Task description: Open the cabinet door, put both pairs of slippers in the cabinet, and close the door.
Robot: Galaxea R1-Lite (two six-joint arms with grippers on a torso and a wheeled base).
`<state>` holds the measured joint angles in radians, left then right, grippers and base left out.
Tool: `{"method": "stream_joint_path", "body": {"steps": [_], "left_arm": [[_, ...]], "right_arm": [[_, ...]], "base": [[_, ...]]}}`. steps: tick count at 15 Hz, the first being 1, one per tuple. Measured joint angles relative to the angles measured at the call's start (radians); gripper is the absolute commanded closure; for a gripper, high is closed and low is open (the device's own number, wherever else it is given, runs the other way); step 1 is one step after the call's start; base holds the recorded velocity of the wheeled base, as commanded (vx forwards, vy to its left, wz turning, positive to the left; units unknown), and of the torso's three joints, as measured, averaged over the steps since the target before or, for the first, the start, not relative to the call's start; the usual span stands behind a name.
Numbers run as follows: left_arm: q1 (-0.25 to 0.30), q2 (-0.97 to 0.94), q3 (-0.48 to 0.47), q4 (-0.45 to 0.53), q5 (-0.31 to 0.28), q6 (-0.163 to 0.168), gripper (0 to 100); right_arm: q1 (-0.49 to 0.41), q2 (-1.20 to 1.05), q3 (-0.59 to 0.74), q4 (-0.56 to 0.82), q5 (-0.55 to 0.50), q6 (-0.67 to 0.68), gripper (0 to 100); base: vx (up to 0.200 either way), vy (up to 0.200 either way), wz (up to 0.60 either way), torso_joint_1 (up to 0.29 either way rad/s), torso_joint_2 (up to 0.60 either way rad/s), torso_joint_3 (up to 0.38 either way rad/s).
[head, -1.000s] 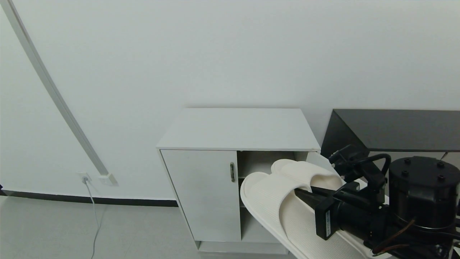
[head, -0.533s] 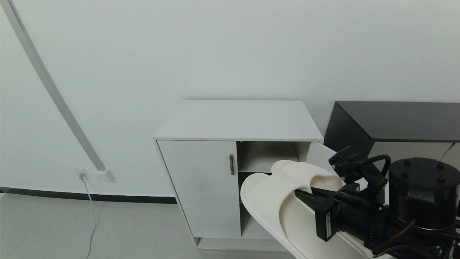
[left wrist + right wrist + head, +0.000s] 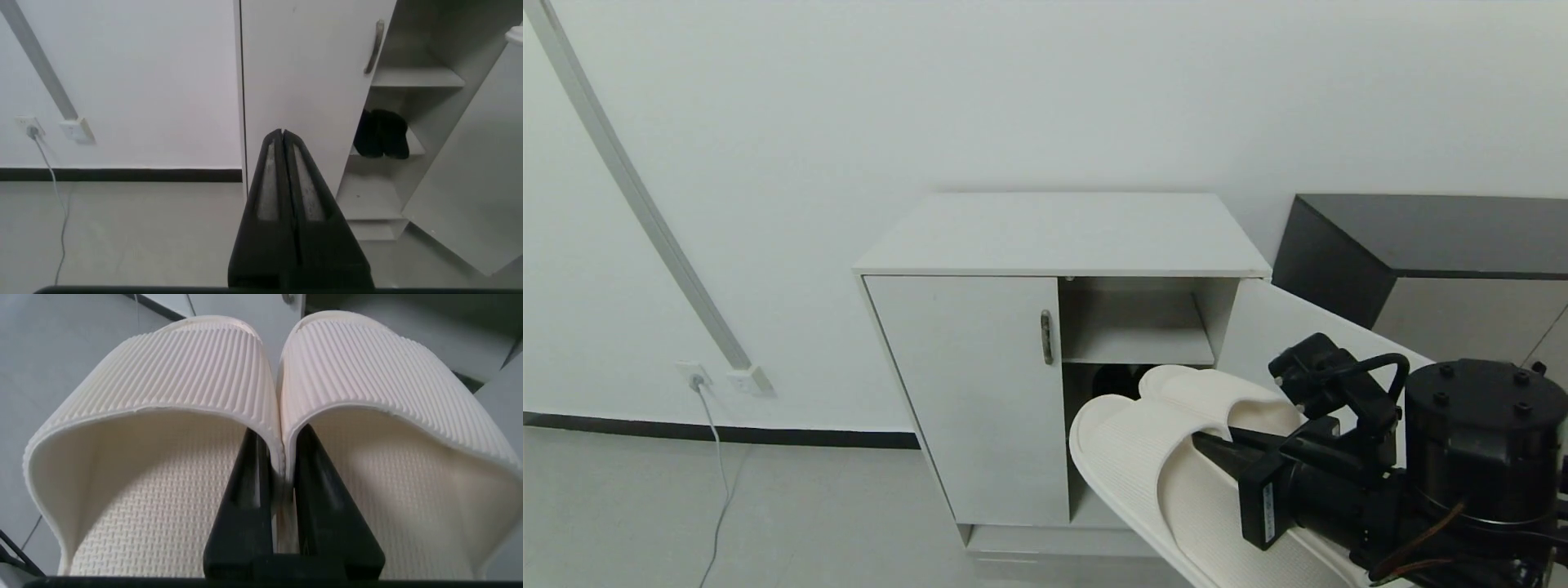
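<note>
Right gripper [image 3: 278, 457] is clamped on the pinched-together inner walls of the cream slippers [image 3: 1143, 441], lower right of the head view, toes pointing at the cabinet [image 3: 1054, 233] just ahead of its opening. Left gripper [image 3: 283, 137] has its fingers pressed together and holds nothing. The open door [image 3: 1282, 327] swings out at centre right. The dark slippers [image 3: 384, 135] already sit on a lower shelf inside. Likely step: carry the cream pair in. Go toes first and level, under the upper shelf [image 3: 1135, 347], steering between the closed door [image 3: 964, 392] and the open door's edge, onto free shelf space clear of the dark pair. The slippers are soft and wide, with ribbed uppers, pebbled insoles and rounded toes, so they may flex or snag. The cabinet is smooth white board with a slim metal handle [image 3: 1045, 336].
</note>
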<state>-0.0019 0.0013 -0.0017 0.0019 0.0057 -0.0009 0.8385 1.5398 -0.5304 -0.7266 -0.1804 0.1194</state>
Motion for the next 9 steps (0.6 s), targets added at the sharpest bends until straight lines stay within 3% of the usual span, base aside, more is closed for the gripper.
{"method": "stream_joint_path", "body": {"steps": [9], "left_arm": [[0.000, 0.000, 0.000, 0.000, 0.000, 0.000, 100]], "right_arm": [[0.006, 0.001, 0.009, 0.001, 0.003, -0.001, 100]], "base": [[0.000, 0.000, 0.00, -0.172, 0.50, 0.324]]}}
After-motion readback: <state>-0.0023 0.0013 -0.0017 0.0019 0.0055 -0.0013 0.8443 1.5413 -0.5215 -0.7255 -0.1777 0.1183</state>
